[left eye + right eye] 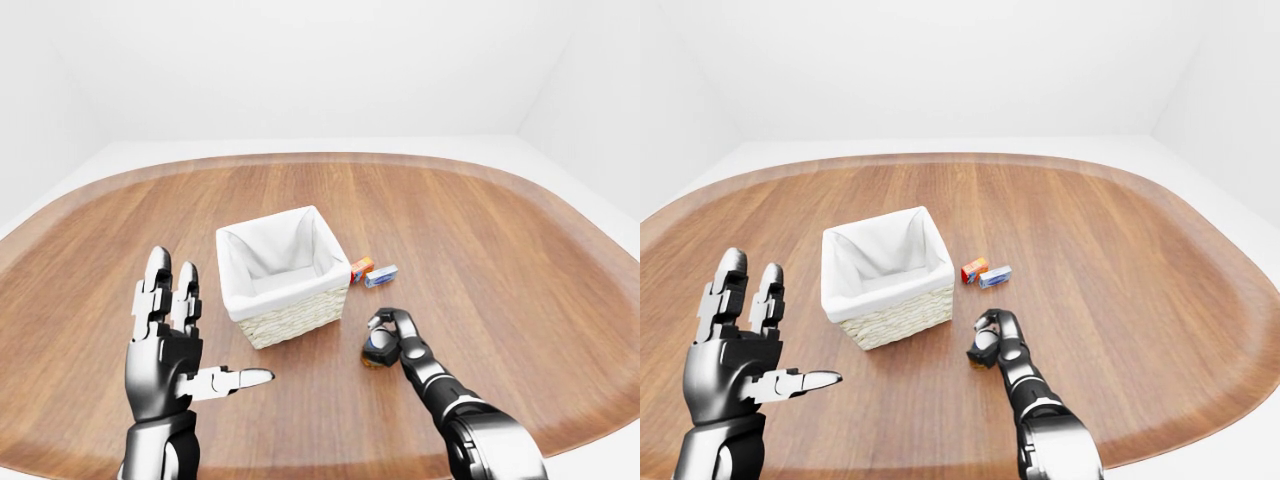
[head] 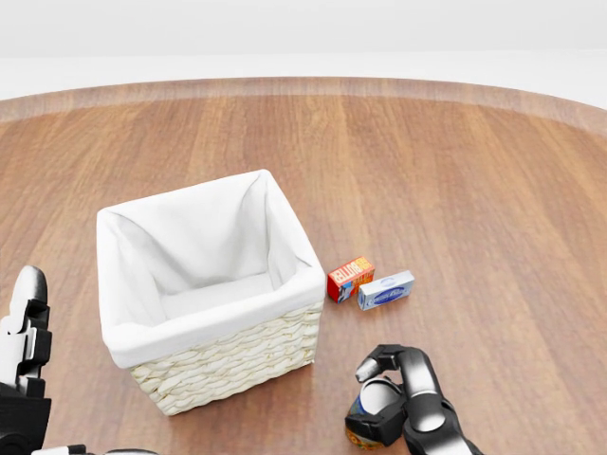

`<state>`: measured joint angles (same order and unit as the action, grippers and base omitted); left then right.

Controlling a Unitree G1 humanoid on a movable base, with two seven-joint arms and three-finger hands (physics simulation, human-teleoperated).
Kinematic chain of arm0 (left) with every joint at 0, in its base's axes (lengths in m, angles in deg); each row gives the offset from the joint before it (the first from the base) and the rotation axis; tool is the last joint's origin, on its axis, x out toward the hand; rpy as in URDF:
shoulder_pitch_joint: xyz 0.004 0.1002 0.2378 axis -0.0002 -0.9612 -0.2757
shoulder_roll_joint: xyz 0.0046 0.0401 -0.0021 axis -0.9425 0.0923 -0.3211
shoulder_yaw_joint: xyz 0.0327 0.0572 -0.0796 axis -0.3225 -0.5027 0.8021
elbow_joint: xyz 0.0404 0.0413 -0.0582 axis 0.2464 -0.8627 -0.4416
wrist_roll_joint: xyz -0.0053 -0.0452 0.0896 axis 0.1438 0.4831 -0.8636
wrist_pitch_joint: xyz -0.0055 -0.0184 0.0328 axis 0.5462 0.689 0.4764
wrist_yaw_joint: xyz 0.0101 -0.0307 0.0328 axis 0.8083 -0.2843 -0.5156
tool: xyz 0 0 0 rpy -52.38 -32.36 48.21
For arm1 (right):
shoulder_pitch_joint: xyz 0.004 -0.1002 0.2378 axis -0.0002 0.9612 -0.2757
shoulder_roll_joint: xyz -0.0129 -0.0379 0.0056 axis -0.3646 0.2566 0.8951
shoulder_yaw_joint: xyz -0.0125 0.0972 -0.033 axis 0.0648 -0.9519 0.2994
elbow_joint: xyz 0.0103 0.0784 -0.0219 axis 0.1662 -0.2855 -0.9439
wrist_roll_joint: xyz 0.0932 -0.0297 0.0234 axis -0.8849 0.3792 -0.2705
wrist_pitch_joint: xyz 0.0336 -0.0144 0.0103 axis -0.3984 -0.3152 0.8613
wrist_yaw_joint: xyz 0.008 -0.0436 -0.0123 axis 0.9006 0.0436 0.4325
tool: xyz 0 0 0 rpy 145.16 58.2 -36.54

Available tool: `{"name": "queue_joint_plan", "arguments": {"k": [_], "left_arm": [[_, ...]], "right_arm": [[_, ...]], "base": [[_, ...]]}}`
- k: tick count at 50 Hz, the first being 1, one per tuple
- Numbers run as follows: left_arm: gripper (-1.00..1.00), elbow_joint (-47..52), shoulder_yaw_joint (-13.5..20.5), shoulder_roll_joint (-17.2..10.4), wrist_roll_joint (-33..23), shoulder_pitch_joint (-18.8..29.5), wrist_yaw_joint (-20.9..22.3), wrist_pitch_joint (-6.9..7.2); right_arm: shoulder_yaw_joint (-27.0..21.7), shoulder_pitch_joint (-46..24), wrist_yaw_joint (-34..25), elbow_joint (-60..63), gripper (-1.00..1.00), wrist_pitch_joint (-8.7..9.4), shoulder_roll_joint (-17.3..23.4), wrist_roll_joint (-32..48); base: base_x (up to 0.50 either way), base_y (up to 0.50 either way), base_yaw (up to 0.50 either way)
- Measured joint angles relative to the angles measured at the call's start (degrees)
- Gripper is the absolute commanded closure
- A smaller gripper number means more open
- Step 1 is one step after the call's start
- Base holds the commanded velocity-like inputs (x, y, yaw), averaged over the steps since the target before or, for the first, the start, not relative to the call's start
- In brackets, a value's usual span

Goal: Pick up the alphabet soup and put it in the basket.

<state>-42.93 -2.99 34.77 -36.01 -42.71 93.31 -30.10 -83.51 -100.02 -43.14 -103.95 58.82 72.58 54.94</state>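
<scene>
Glossy black L hand [image 1: 165,345], silver-white finger segs, matching R hand [image 1: 392,338], jointed forearms

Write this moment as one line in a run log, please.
phase: grasping | right hand: closed round alphabet soup, can on table | left hand: open, raised, empty | basket: empty

A pale woven basket [image 2: 228,365] with white lining sits on the brown wood-grain desk [image 2: 455,171]; right of the basket lie a red-orange box [image 2: 350,278] and a blue-white box [image 2: 386,290].
</scene>
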Motion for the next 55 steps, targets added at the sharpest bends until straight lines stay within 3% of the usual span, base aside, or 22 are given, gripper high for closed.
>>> {"name": "queue_joint_plan", "arguments": {"k": [39, 55], "left_arm": [[-1.0, -0.2, 0.0, 0.0, 0.1, 0.0, 0.1, 0.0], [-1.0, -0.2, 0.0, 0.0, 0.2, 0.1, 0.1, 0.0]], "right_arm": [[0.1, 1.2, -3.7, 0.6, 1.0, 0.0, 0.3, -6.3], [1.1, 3.4, -4.1, 6.5, 1.0, 0.03, 1.1, -11.6]], "base": [[0.0, 0.0, 0.0], [0.0, 0.0, 0.0]]}}
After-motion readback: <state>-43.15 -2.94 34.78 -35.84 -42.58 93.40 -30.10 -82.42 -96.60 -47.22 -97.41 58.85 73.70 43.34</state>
